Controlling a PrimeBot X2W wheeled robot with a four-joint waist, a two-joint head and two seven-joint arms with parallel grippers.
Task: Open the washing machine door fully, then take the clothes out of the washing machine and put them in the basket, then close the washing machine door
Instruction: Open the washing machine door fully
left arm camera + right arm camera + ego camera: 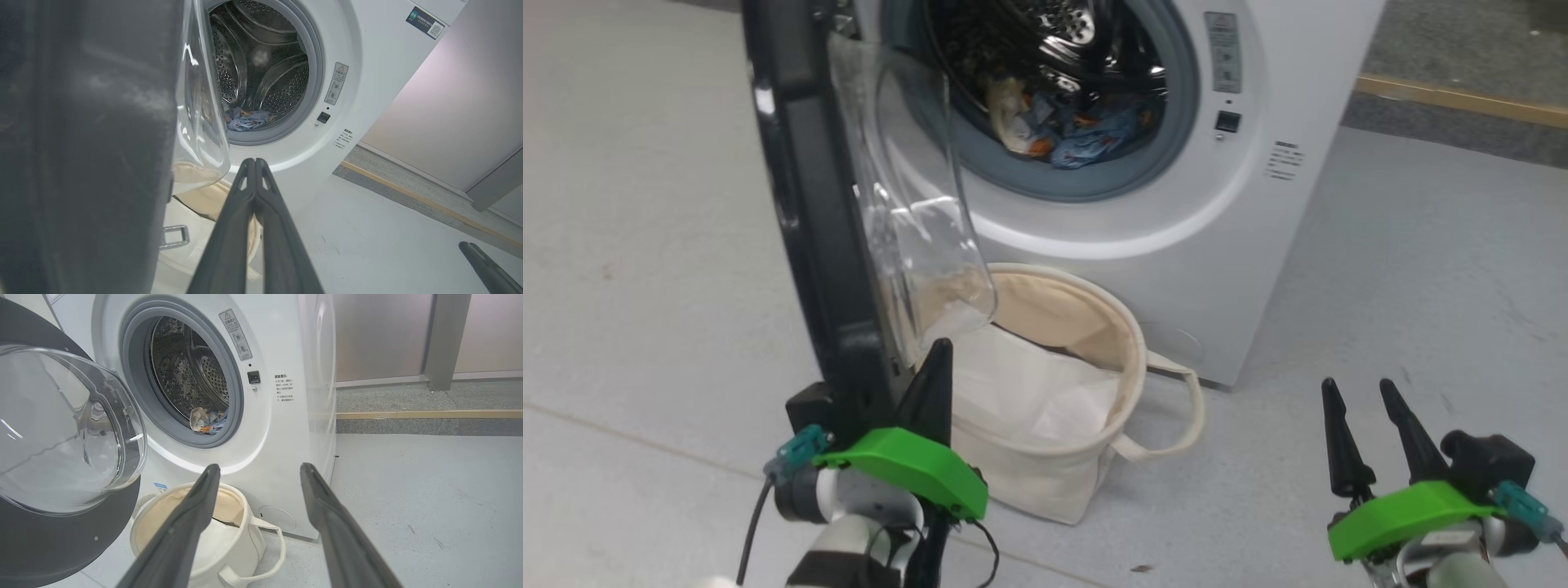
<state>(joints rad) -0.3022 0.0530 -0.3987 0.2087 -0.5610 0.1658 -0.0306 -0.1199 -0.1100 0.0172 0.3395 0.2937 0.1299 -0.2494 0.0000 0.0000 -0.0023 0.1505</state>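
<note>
While the door (pixel 800 204) stands swung out at upper left, one washing machine (pixel 1258 245), one basket (pixel 1045 482) and one bundle of clothes (pixel 1086 135) are counted. Clothes are seen low in the drum (pixel 1062 33), upper centre. Basket is set just below, under the door's glass edge. Left gripper (pixel 941 347) is noted pressed together, empty, beside the door's lower rim. Right gripper (pixel 1358 388) is held apart, empty, lower right, with bare floor (pixel 1421 269) around it.

Looks like a lab or test hall: the washer (pixel 1217 269) stands alone on a bare grey painted floor (pixel 1421 286), with plain grey wall panels (pixel 380 335) and a wooden strip (pixel 429 414) behind.
</note>
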